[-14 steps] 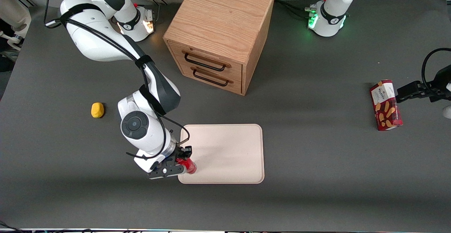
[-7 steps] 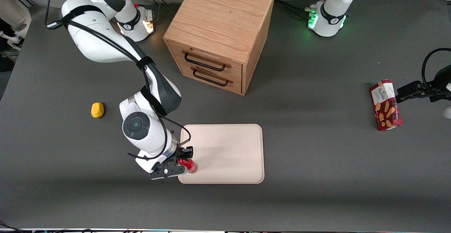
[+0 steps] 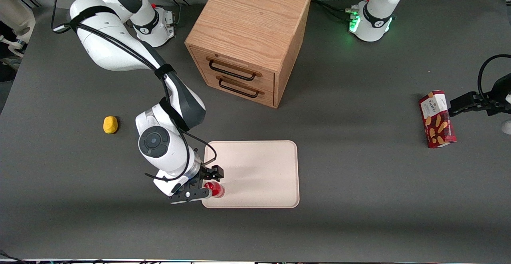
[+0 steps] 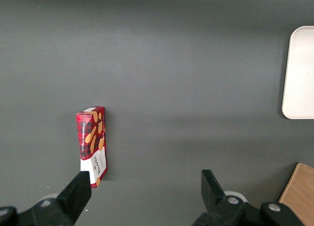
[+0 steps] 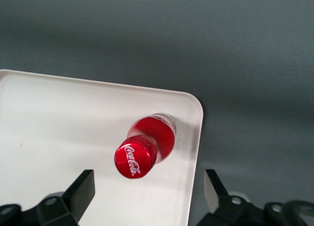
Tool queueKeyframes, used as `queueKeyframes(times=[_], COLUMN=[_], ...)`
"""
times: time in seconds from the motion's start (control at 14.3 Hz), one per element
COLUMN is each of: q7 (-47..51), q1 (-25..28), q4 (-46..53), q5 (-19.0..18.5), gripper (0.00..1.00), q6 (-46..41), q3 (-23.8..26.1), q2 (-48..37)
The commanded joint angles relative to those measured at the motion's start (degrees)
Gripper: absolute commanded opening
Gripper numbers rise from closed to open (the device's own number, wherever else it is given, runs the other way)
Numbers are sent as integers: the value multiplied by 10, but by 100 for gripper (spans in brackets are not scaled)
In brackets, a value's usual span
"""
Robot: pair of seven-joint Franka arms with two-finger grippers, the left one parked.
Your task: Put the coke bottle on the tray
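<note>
We judge the release step to be in hand. The coke bottle [image 5: 145, 146] stands upright on the tray [image 3: 259, 168], in the corner nearest the front camera at the working arm's end, just inside the low rim. In the right wrist view we look straight down on its red cap with the white script, and the 2 fingers [image 5: 78, 191] stand well apart on either side of it, touching nothing. So the gripper [image 3: 209, 182] is spread wide and has hold of nothing — it hangs directly over the bottle.

From the front, the bottle [image 3: 215, 189] shows as a small red disc between the dark finger tips, with bare tray all around it on the sides away from the corner.

The placing itself looks done to us; what remains is the withdrawal. That move calls for a straight lift upward, keeping both fingers clear of the cap and shoulders, since a slim bottle standing this close to the rim could tip off onto the table [image 3: 359, 200] at a sideways nudge. Only once the tips are above the cap should the arm swing away — toward its own end of the table, we would say.
</note>
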Motion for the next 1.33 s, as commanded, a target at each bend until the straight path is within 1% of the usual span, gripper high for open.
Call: queueKeyframes(times=[0.0,0.14,0.21,0.28,0.35,0.42,0.49,0.56,0.63,0.7,0.91,0.98,1.12,1.26], q7=[17,19,20,22,22,21,20,13,8,-1,-6,-22,-85,-119], q1=[2,-1,-3,-7,-22,-33,-38,-36,-36,-36,-36,-35,-34,-32], q4=[17,16,-2,-37,-78,-126,-170,-214,-256,-300,-415,-441,-494,-544], q5=[-16,-15,-13,-9,-6,13,48,93,130,143,151,163,180,183], gripper=[100,100,100,100,100,100,100,100,100,100,100,100,100,100], q6=[2,-7,-26,-42,-46,-49,-50,-49,-50,-51,-76,-95,-116,-129], q3=[6,6,5,0,-1,-3,-19,-54,-77,-95,-131,-147,-185,-216], q2=[8,-7,-30,-65,-103,-149,-195,-242,-284,-328,-444,-480,-550,-616])
